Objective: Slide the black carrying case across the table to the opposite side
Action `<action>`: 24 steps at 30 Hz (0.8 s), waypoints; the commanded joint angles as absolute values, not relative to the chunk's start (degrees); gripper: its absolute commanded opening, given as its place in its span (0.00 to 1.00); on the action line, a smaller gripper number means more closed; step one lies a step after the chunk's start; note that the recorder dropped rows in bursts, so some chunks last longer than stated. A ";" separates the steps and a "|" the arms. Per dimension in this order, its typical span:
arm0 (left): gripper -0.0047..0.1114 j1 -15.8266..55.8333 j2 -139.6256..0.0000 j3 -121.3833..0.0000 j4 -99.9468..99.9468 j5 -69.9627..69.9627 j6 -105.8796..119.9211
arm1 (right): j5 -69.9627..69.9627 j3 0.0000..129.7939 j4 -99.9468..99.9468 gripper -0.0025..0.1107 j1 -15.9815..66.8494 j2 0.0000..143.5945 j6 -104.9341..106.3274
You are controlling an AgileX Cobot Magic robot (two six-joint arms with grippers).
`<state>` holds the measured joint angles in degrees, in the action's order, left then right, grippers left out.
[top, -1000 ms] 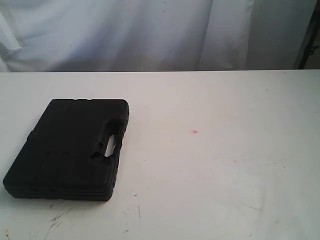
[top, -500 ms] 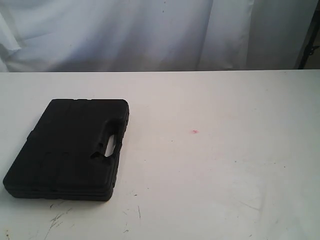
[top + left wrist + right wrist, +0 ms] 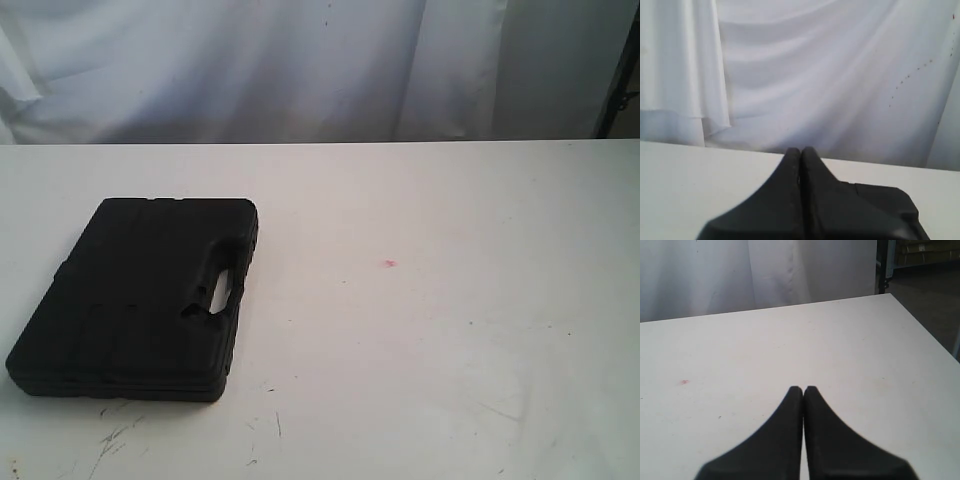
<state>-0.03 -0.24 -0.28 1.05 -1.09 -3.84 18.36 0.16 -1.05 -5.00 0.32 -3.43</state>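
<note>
White worktop (image 3: 450, 350) bears the case (image 3: 130, 300): rigid, probably light, slides readily. With both your jaws pressed together, push its edge opposite the slot (image 3: 222, 288).

The black case (image 3: 140, 300) lies flat on the left part of the white surface (image 3: 450, 330), the one raised thing on it. From its handle side the surface runs bare to the right edge, marked only by a flat red speck (image 3: 390, 264) and faint scuffs. A white curtain (image 3: 300, 70) closes off the far edge, and a dark post (image 3: 622, 80) stands beyond the far right corner.
</note>
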 commanded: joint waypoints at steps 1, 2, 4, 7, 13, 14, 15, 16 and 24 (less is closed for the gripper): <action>0.04 0.24 0.00 0.00 1.63 1.57 -4.09 | 17.72 0.00 -1.27 0.02 -5.00 0.00 -3.42; 0.04 0.24 0.00 0.00 1.63 1.57 -4.09 | 17.72 0.00 -1.27 0.02 -5.00 0.00 -3.42; 0.04 0.24 0.00 0.00 1.63 2.84 -4.09 | 17.72 0.00 -1.27 0.02 -5.00 0.00 -3.42; 0.04 0.24 0.00 0.00 2.07 4.38 -5.02 | 17.72 0.00 -1.27 0.02 -5.00 0.00 -3.42; 0.04 0.24 -1.83 -5.82 3.73 0.63 -7.31 | 17.72 0.00 -1.27 0.02 -5.00 0.00 -3.42; 0.04 0.24 -3.13 -7.65 3.73 0.00 -7.31 | 17.72 0.00 -1.27 0.02 -5.00 0.00 -3.42; 0.04 0.24 -5.56 -10.73 3.73 -1.87 -7.31 | 17.72 0.00 -1.27 0.02 -5.00 0.00 -3.42; 0.04 0.24 -7.54 -12.90 3.73 -2.77 -7.31 | 17.72 0.00 -1.27 0.02 -5.00 0.00 -3.42; 0.04 0.24 -30.32 -36.78 4.16 -22.14 -7.31 | 17.72 0.00 -1.27 0.02 -5.00 0.00 -3.42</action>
